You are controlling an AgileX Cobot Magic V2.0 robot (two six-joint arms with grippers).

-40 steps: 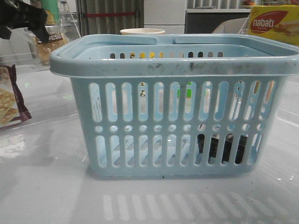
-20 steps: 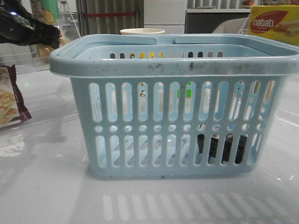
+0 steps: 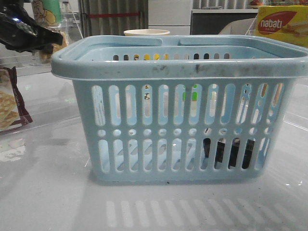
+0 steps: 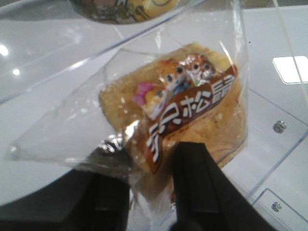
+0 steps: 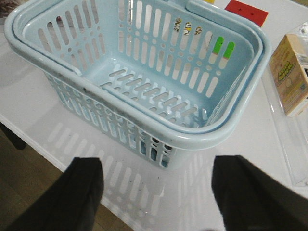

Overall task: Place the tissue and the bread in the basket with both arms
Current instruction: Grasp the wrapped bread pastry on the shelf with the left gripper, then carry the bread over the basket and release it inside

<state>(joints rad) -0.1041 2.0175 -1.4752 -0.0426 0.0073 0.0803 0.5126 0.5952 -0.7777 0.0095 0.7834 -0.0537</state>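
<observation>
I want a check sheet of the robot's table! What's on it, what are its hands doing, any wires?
Surface: glossy white table, reflecting the basket's slots.
Basket: pale blue, upright, rim scuffed.
Tissue: dark pack seen through the lower slots, low at the basket's right end.
Bread: in its clear wrapper, pinched by the left gripper, outside the basket.
Clutter: cracker packet at the left, yellow nabati box behind right, paper cup behind the basket.
Right gripper: open, holding nothing, short of the basket's near side.
Cables: nothing seen.
Surroundings: cabinets behind; clear plastic trays on the table.
</observation>
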